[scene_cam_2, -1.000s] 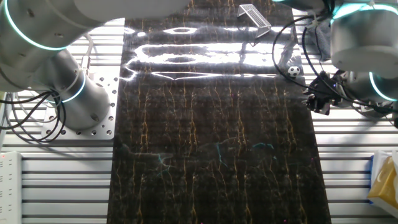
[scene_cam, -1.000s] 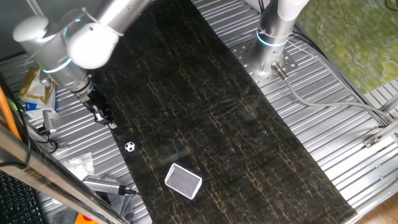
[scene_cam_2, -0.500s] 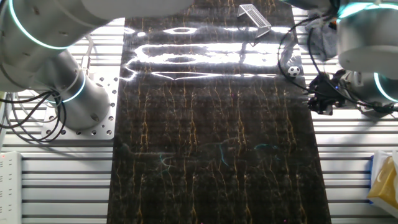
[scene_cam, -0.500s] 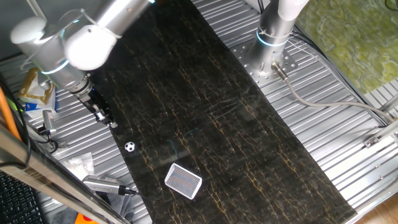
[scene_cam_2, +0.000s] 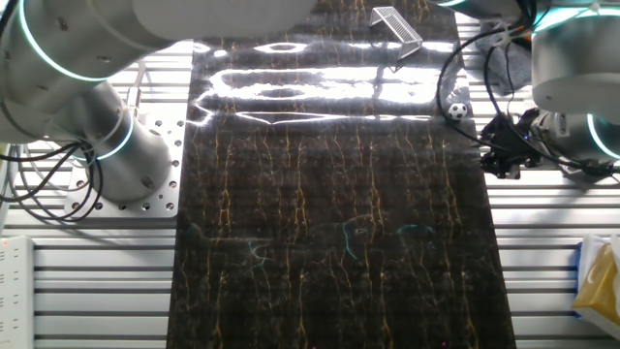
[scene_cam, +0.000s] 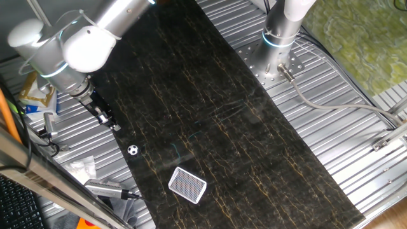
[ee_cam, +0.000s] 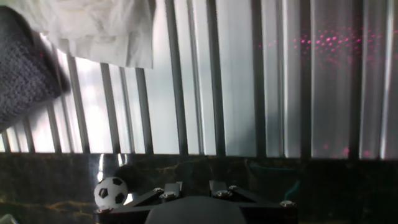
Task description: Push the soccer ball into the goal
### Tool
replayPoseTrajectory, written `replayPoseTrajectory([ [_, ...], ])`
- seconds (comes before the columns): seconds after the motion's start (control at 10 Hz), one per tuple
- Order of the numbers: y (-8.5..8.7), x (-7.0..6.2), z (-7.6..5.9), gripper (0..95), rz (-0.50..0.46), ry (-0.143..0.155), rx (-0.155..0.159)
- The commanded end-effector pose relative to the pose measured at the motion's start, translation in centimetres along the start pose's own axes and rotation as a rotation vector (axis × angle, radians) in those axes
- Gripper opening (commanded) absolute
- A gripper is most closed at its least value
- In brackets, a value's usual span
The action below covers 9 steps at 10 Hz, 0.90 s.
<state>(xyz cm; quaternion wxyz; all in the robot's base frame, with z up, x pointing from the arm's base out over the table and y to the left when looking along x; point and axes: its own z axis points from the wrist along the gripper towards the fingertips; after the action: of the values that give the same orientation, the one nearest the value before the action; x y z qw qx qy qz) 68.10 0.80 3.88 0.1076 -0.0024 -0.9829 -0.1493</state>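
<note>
The little soccer ball (scene_cam: 133, 150) sits near the edge of the dark mat (scene_cam: 210, 108), and the goal (scene_cam: 187, 185) lies flat on the same mat a short way from it, not touching. The gripper (scene_cam: 109, 123) hangs low right at the mat's edge, near the ball but apart from it, and its fingers look slightly apart with nothing held. Next to the mat are a white cloth (ee_cam: 99, 28) and a dark gray cloth (ee_cam: 22, 62) on the ribbed metal table (scene_cam: 356, 146).

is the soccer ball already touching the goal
No, the soccer ball sits on the dark mat apart from the goal, with bare mat between them.
</note>
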Motion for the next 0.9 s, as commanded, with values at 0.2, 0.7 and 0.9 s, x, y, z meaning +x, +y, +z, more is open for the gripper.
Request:
replayPoseTrajectory([
  [0.2, 0.4, -0.2, 0.8, 19.0, 0.018, 0.003, -0.016],
  [0.7, 3.6, -1.6, 1.2, 19.0, 0.057, 0.007, -0.046],
  [0.9, 4.7, -1.9, 1.3, 19.0, 0.064, 0.008, -0.049],
])
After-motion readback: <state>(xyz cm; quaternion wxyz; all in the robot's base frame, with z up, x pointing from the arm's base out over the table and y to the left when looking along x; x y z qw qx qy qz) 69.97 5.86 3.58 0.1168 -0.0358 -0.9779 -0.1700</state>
